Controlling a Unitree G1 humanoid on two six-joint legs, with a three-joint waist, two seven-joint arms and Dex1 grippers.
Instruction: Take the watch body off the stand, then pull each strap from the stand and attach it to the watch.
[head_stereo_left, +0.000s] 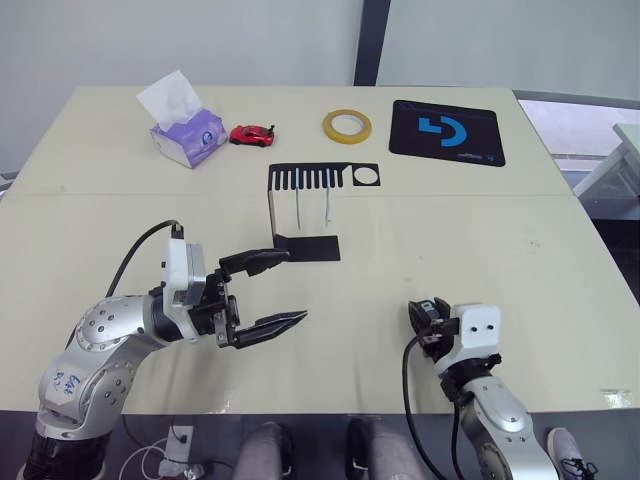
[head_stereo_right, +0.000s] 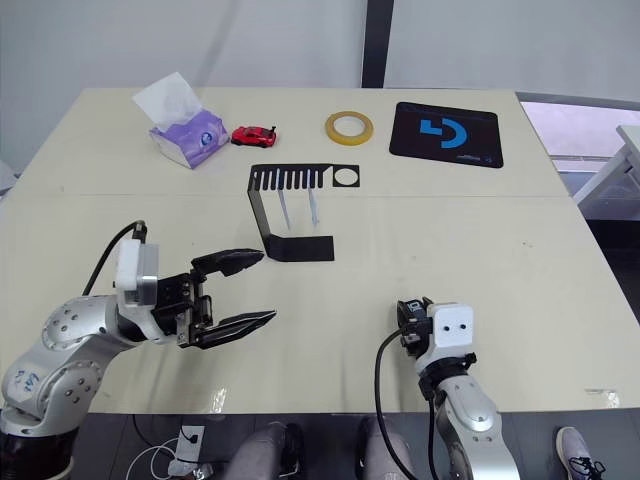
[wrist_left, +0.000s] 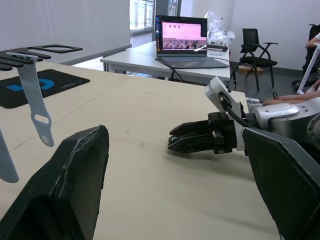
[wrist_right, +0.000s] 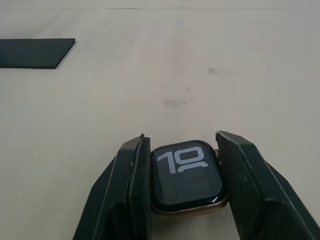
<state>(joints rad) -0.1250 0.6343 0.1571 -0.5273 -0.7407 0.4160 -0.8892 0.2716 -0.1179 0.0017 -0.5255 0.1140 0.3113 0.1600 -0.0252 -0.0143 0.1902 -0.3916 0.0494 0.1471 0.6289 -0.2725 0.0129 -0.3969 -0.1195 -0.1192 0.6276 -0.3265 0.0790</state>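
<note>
The watch body (wrist_right: 186, 176), its black screen showing white digits "10", sits clamped between the 2 fingers of the right tool (wrist_right: 183, 192), low over the near part of the counter (head_stereo_left: 480, 250). The 2 straps (head_stereo_left: 312, 205) hang from the stand (head_stereo_left: 305, 212). The left tool (head_stereo_left: 272, 291) hovers spread wide, grasping nothing, just before the stand's base.

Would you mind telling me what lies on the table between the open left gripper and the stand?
Nothing: in the left eye view only bare tabletop separates the left gripper from the stand.
</note>
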